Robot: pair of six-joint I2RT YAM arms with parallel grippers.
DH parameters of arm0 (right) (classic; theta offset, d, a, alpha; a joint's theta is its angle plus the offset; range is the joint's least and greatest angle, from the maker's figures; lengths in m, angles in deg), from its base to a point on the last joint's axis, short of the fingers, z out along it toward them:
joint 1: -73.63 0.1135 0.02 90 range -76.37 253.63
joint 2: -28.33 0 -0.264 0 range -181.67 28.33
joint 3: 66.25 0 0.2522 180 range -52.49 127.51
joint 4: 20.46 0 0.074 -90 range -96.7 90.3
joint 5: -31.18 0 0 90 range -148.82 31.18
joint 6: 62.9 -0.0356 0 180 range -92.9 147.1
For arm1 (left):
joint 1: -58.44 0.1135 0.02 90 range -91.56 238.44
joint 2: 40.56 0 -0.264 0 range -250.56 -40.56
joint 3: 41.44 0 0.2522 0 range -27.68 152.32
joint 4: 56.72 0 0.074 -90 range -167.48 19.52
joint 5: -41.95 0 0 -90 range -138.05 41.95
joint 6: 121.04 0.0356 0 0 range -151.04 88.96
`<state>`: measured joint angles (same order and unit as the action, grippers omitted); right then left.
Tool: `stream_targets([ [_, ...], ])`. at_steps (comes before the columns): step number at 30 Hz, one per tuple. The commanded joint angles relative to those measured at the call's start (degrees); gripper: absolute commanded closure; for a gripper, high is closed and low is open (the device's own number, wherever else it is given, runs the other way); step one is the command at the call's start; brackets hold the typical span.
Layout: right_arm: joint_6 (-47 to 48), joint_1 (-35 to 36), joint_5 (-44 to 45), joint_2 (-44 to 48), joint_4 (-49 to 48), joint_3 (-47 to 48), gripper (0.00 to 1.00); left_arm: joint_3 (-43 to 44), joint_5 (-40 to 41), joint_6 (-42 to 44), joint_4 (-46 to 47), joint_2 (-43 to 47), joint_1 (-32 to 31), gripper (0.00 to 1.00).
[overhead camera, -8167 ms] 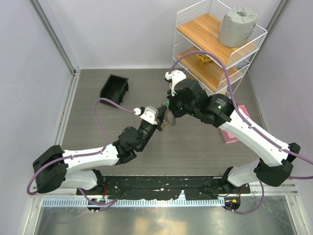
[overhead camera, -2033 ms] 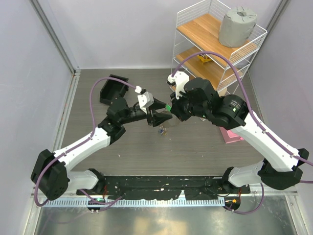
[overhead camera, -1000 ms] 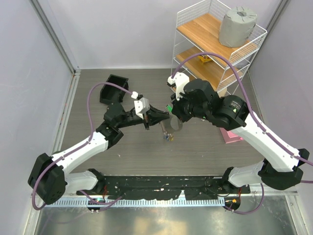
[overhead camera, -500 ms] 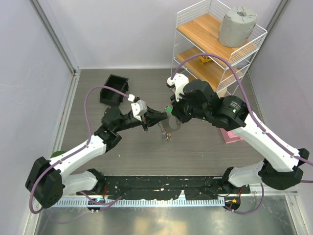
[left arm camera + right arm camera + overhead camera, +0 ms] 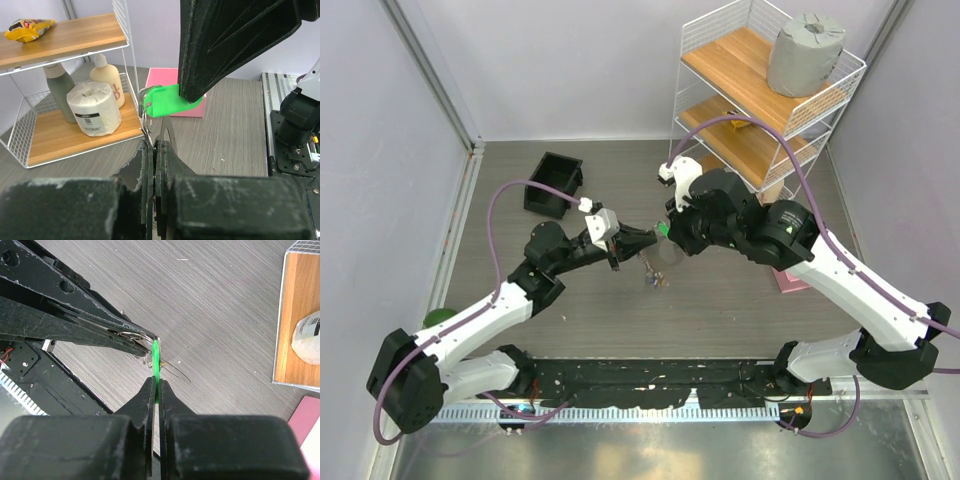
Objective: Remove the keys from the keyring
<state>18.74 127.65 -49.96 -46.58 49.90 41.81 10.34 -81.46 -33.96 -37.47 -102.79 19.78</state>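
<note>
The left gripper point(image 5: 156, 142) has its fingers pressed together on the wire of the keyring point(image 5: 144, 114), which hangs in the air above the table point(image 5: 720, 300) between both arms. Just to its right, the green key point(image 5: 169, 102) is still threaded on that ring, its plastic head clamped flat in the right gripper point(image 5: 156, 385). No key looks freed yet; green seems nearest to sliding off

We count two white robot arms point(image 5: 470, 325), one green plastic key point(image 5: 167, 102), one black square bin point(image 5: 553, 183), one white wire rack point(image 5: 825, 105) with three wooden shelves point(image 5: 735, 55), two plastic bottles point(image 5: 59, 92), one white paper roll point(image 5: 95, 115), one big grey roll point(image 5: 805, 52) and one pink box point(image 5: 162, 76).
</note>
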Motion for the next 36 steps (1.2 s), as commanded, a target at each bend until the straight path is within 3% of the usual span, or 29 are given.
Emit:
stream_targets([
  [1,-0.69,-0.32,1.42,0.47,0.18,-0.79,0.95,0.48,1.59,1.6,3.11,3.17,-0.11,1.0],
  [8,-1.66,-0.32,-1.39,0.12,1.32,-2.1,0.93,0.74,3.96,5.29,0.21,4.67,-0.9,1.0],
  [9,-1.75,-0.32,-1.91,0.12,1.84,-2.19,0.89,0.83,4.31,5.81,-0.23,4.76,-0.98,1.0],
  [11,-1.66,-0.41,-2.1,0.38,2.02,-2.37,0.67,1.0,4.58,6.61,-1.02,4.67,-1.25,1.0],
  [13,-1.14,-0.32,-0.61,1.34,1.76,-2.54,0.6,1.27,4.58,6.96,-1.37,4.58,-1.34,1.0],
  [21,10.18,-0.32,-2.18,7.58,-7.54,-5.87,0.6,3.55,-1.74,6.35,-5.76,4.41,-1.42,1.0],
  [24,20.7,-0.23,-11.88,12.66,-15.43,-12.96,0.59,4.08,-3.76,5.03,-7.69,5.72,-1.51,1.0],
  [29,26.81,-0.32,-21.07,20.77,-29.33,-22.84,0.55,6.53,-4.91,3.63,-14.72,7.04,-1.42,1.0],
  [36,34.28,-0.23,-27.14,18.32,-29.09,-21.89,0.63,9.61,-10.27,-1.91,-18.33,6.43,-1.42,1.0],
])
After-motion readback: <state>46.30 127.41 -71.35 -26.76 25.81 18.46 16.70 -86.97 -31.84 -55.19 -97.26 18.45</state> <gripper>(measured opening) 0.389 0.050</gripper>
